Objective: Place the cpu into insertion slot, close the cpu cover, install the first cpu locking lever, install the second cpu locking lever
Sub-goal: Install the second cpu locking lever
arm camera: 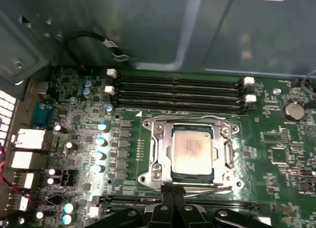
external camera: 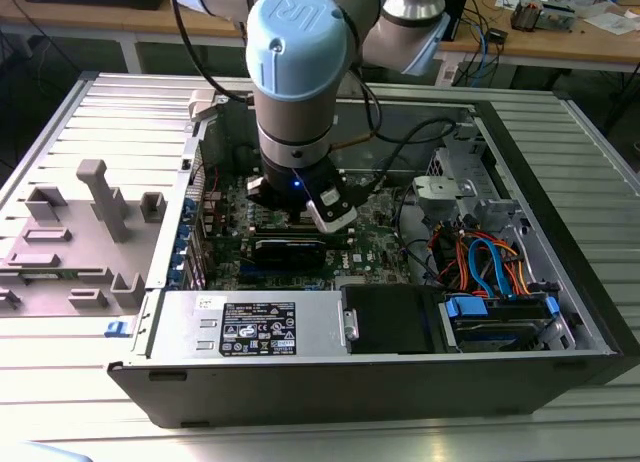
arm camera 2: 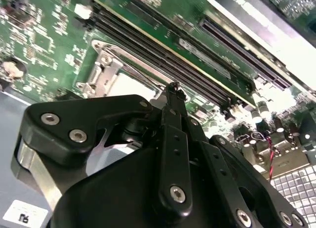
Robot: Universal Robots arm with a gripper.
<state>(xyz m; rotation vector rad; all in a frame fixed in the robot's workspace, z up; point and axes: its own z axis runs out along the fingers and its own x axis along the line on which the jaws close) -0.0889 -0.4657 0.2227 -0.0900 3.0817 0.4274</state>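
1. You are at the lever stage, as I judge it. In the first wrist view the cpu [arm camera: 192,151] already lies flat in the slot [arm camera: 193,177], and the cover [arm camera: 159,154] lies down around it, framing its metal top.
2. Your gripper [arm camera: 172,191] has its fingers pressed together with nothing visibly clamped between them. The tips sit at the cover's edge, touching or just beside a thin lever [arm camera: 210,189] that runs along that side.
3. In the exterior view the gripper [external camera: 295,210] hangs low inside the case [external camera: 560,162], over the board's middle and towards the exterior view's left.
4. This step calls, I think, for a steady push along the lever's free end, so that it goes down and tucks under its catch without slipping off the wire.
5. Count: one cpu, one slot, one cover. I see one lever plainly and cannot tell where the second lies. There are also four memory slots [arm camera: 177,95] just beyond the cover, and one coin cell [arm camera: 295,109].
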